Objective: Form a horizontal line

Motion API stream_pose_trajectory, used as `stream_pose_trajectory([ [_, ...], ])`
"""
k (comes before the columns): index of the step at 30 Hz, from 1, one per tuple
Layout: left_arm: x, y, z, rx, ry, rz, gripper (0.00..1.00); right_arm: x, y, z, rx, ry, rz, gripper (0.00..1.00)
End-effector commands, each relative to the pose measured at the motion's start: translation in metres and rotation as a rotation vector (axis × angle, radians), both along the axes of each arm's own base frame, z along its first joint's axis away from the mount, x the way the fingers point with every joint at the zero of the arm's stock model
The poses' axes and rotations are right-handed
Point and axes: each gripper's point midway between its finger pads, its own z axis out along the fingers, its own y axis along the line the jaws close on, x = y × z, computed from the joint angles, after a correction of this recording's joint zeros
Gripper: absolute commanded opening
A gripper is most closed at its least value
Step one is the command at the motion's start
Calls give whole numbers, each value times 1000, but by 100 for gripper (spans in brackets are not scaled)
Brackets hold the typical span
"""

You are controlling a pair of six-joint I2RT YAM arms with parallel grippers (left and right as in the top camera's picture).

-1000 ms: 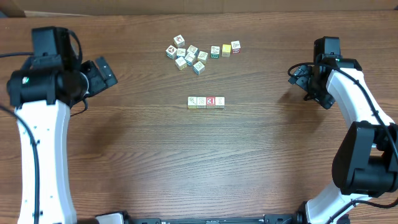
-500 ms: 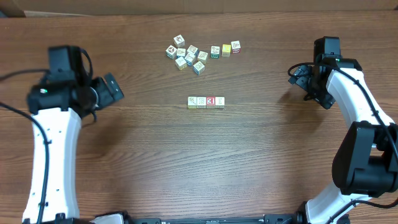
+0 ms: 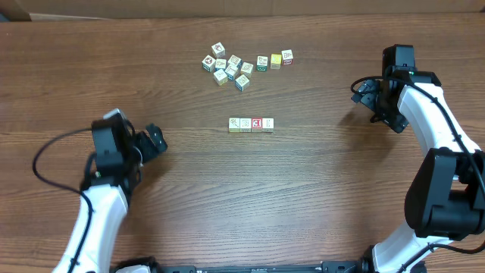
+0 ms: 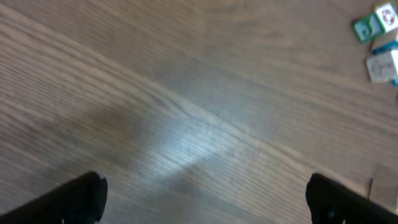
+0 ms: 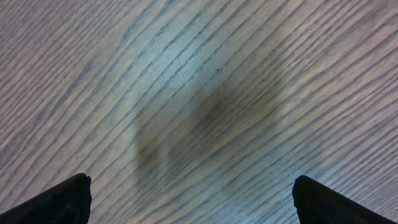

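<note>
The horizontal line (image 3: 251,124) is a short straight row of tiny picture cubes lying in the middle of the table, one face red. My left gripper (image 3: 154,141) hangs at the left, well apart from the row, open and empty; in its wrist view the gripper (image 4: 205,196) shows only blurred bare wood between its dark fingertips (image 4: 78,198). My right gripper (image 3: 365,95) sits far right, also open with nothing in it; the right wrist view shows the gripper (image 5: 193,199) over bare wood grain.
A loose cluster of similar cubes (image 3: 233,67) with blue, green and red marks lies at the back centre; a few of these cubes (image 4: 379,31) show at the top right of the left wrist view. The table's far edge (image 3: 242,14) runs along the top.
My left arm has swung down and toward the front of the table, its gripper moving right and nearer. The right arm and all cubes have stayed put.
</note>
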Motion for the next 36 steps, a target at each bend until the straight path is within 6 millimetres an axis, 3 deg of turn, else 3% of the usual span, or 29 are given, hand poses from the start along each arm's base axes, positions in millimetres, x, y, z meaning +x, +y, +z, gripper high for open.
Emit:
stream_pose_trajectory([
  [1,-16,-10,-18,-15,-43,-46,100,4,-4,12,-17,-33,-3,100],
  [14,-51,-16,-46,14,-284,-56,100,4,-4,12,-17,-33,-3,100],
  [29,-74,-17,-63,30,-177,-64,100,4,-4,12,-17,-33,-3,100],
  [36,-84,-18,-53,75,-186,-102,100,4,-4,12,-17,-33,-3,100],
])
